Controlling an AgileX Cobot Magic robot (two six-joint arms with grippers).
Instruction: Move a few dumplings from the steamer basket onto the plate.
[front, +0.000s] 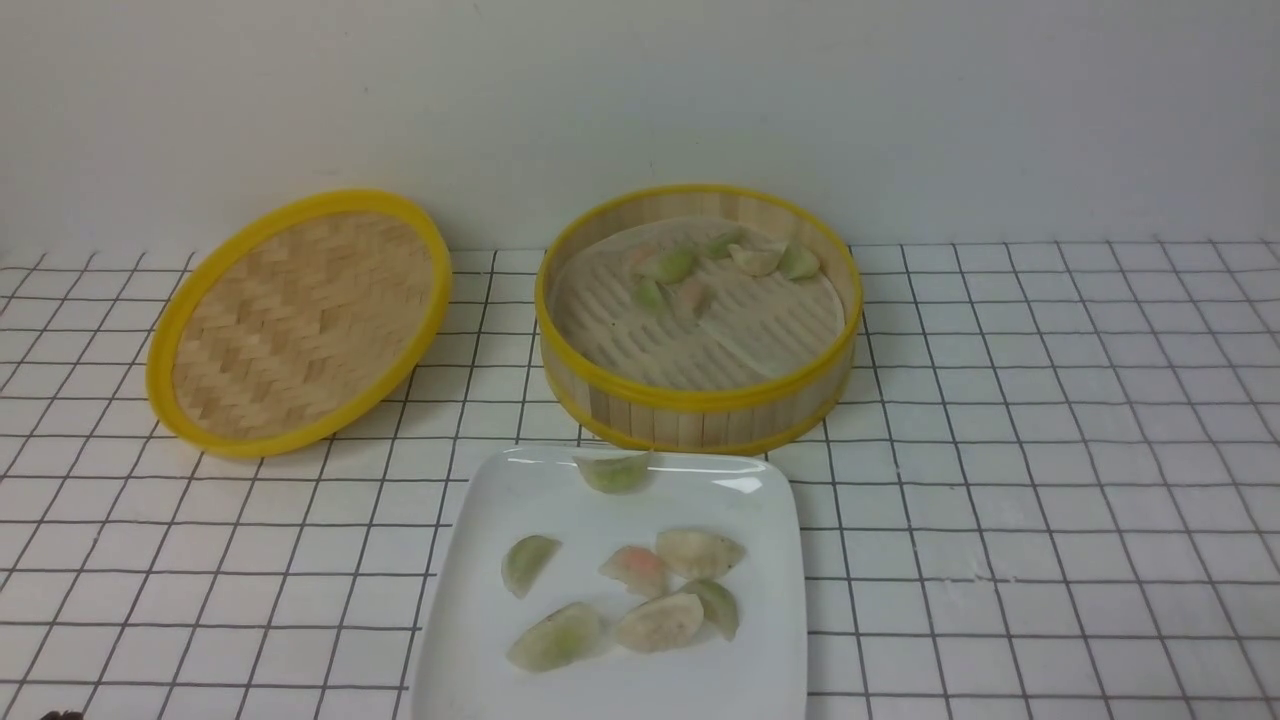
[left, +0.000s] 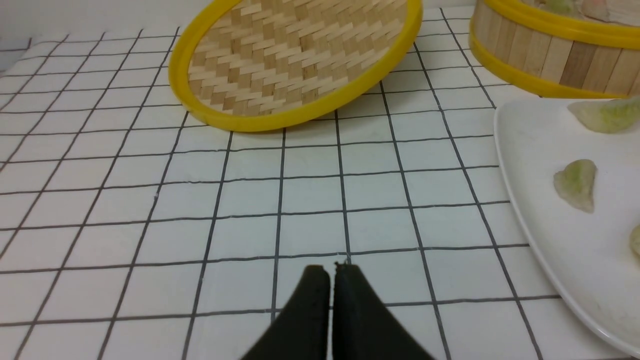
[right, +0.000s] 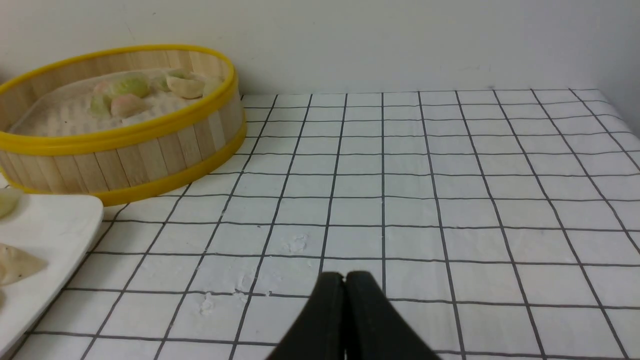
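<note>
Gridded surface (front: 1050, 480) under everything, largest of all. Woven lid (front: 300, 320) off to the left, propped on its rim and tipped toward the camera, likely parked there to leave the basket open. Basket (front: 700, 400) at centre back, near the wall, touching or nearly touching the far edge of the plate (front: 470, 620), presumably set so close to keep each carry short. Plate nearest the robot, between the two arms.

Dumplings in the basket (front: 672, 264): a cluster of roughly six on the paper liner toward the far side, count uncertain since pale ones blend into the paper. Dumplings on the plate (front: 660, 622): seven, one alone at the far rim, the rest loosely grouped mid-plate. "A few" already looks satisfied; task judged finished or nearly so.

Both arms out of the front view, drawn back low over bare surface on either side of the plate. Left gripper (left: 331, 272) clenched, fingers pressed together on nothing. Right gripper (right: 345, 280) likewise clenched and empty.
</note>
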